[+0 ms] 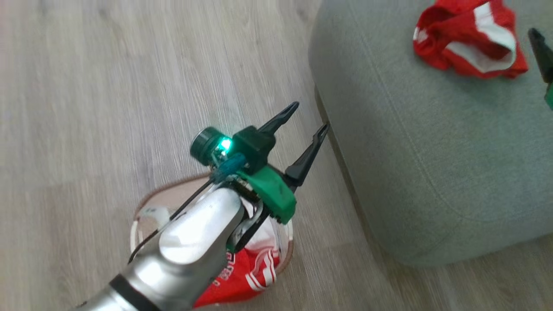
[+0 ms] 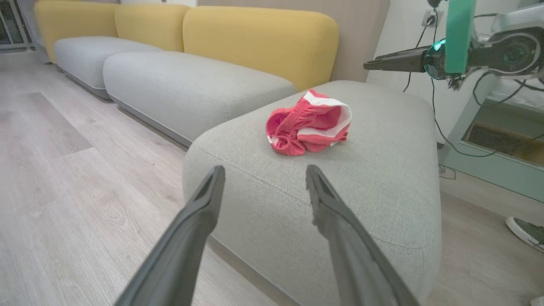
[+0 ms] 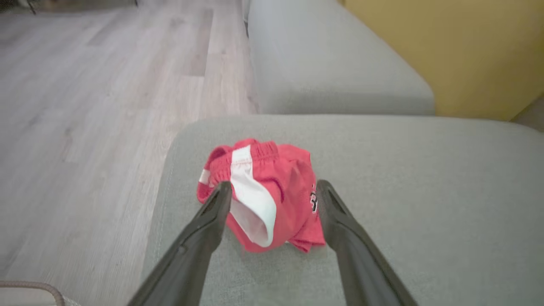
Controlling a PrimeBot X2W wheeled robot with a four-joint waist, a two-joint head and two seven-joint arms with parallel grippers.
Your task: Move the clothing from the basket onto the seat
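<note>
The shorts lie on the seat, the jersey in the basket, left hand and right hand both released.

This looks like a living room in a home. A long sofa with soft grey cushions and big yellow backs stands along the wall. The floor is pale wood boards. A big grey-green seat sits at the end of the sofa, with red shorts lying on top. A small basket holding a red jersey stands on the floor near the seat. A shoe lies on the floor too.
</note>
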